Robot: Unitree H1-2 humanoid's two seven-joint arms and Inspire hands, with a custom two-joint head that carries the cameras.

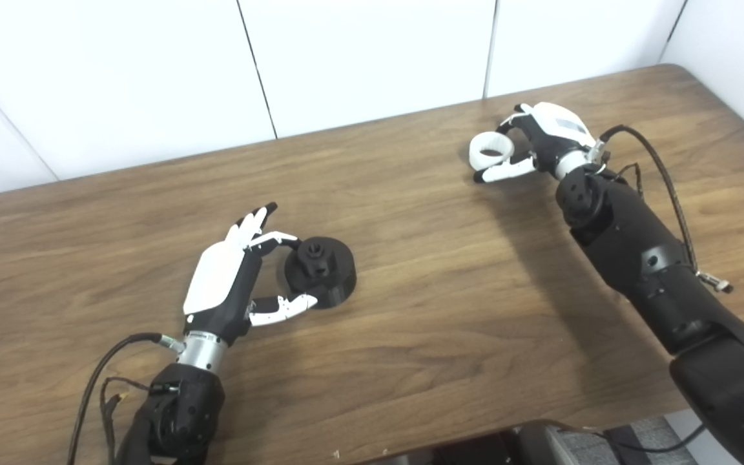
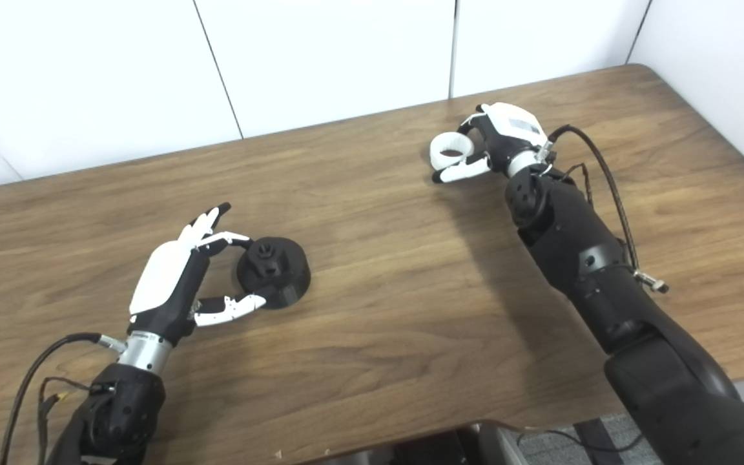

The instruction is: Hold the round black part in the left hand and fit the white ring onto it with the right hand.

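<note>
Wood-grain table (image 1: 411, 336), white panel wall (image 1: 359, 58) behind. Left hand (image 1: 230, 278) fingers spread around round black part (image 1: 321, 270); right hand (image 1: 543, 145), far-right of it, closing around white ring (image 1: 491, 150).

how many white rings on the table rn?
1. The white ring sits at the far right of the table, between the fingers of the right hand. None shows near the round black part by the left hand.

It looked like a robotics lab or test room: a bare wood-grain worktop (image 1: 411, 361) stood against plain white wall panels (image 1: 365, 58), with exposed cables (image 1: 662, 181) on the arms.
</note>
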